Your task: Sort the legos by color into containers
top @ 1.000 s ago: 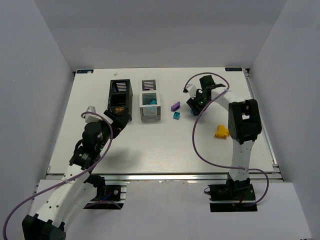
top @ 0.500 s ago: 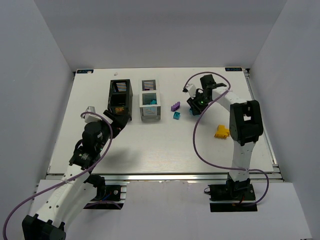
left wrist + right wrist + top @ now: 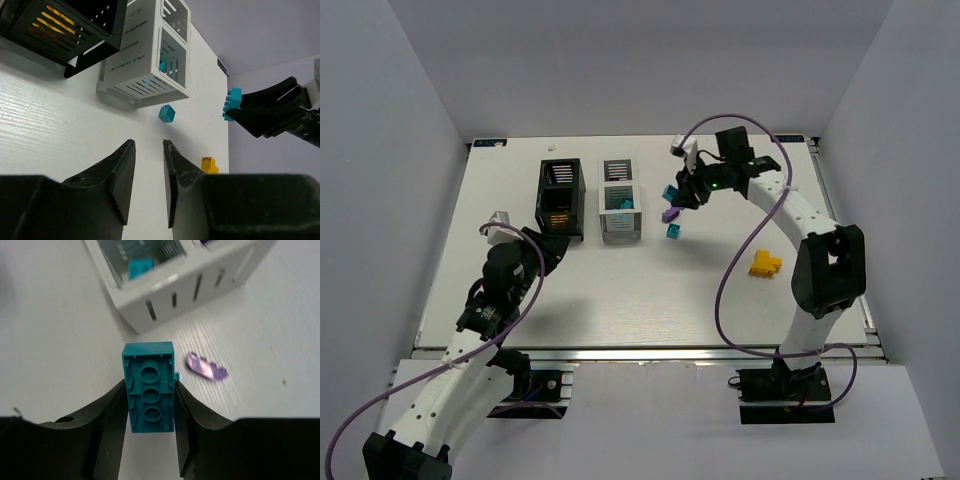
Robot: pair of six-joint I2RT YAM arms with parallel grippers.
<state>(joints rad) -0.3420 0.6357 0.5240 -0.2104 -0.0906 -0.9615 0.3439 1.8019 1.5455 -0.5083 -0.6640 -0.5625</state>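
Teal brick [image 3: 149,392] sits tight in my right gripper [image 3: 149,407], up off the table [image 3: 620,290] near the white container [image 3: 185,297], because a small teal piece [image 3: 140,267] lies inside and this one belongs there too. My left gripper [image 3: 148,146] is partly open with nothing in it near the black container [image 3: 102,22]

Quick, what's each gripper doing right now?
Left gripper: partly open, holding nothing.
Right gripper: closed on a teal brick, held off the table.
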